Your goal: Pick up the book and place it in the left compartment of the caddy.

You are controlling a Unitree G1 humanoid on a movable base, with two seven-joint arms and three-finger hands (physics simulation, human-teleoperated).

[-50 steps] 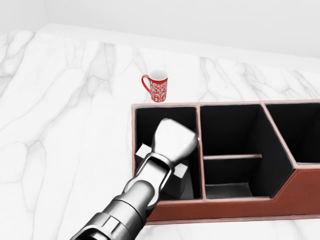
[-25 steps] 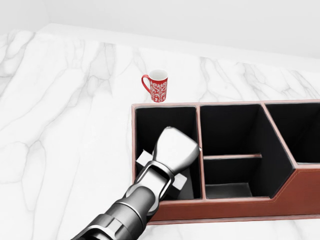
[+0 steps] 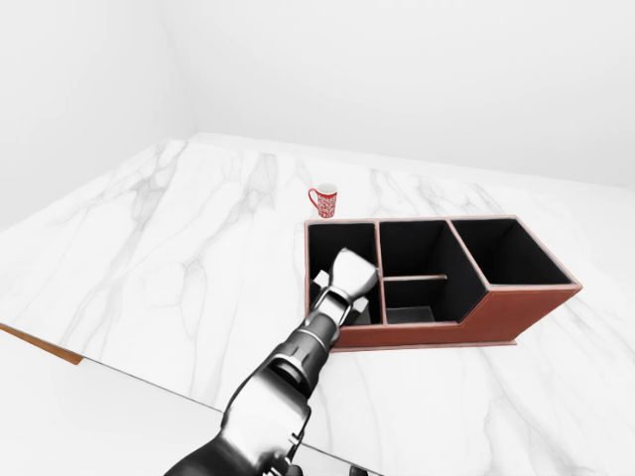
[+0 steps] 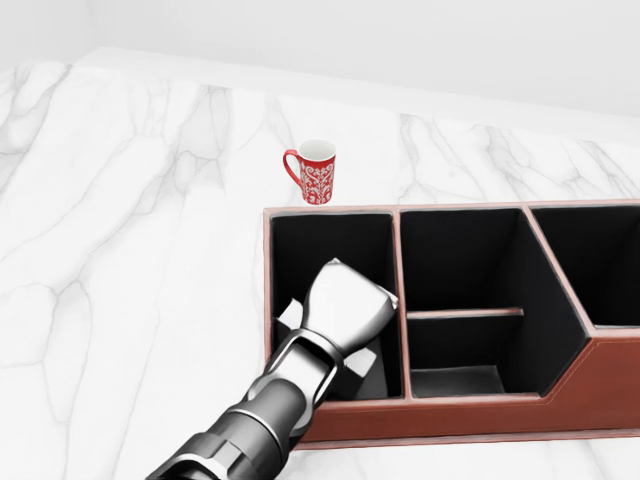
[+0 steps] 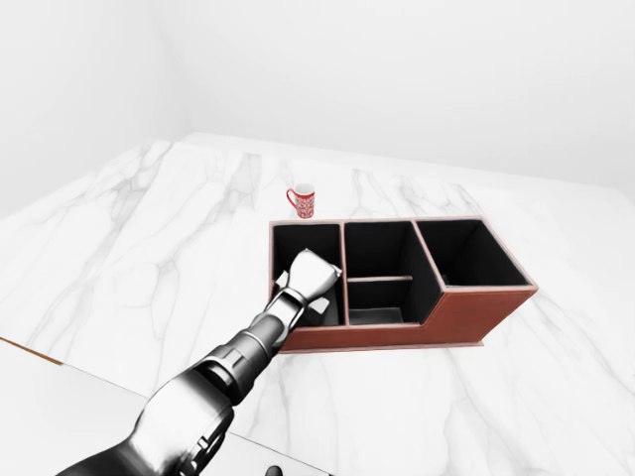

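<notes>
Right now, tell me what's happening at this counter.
The robot's left arm reaches from the bottom of the head view down into the left compartment of the brown caddy. Pale corners of what seems to be the book show beside and below its wrist, low inside that compartment. The left hand itself is hidden behind the wrist, so its grip cannot be judged. A red patterned mug stands on the marble counter just above the caddy. The right hand is out of view.
</notes>
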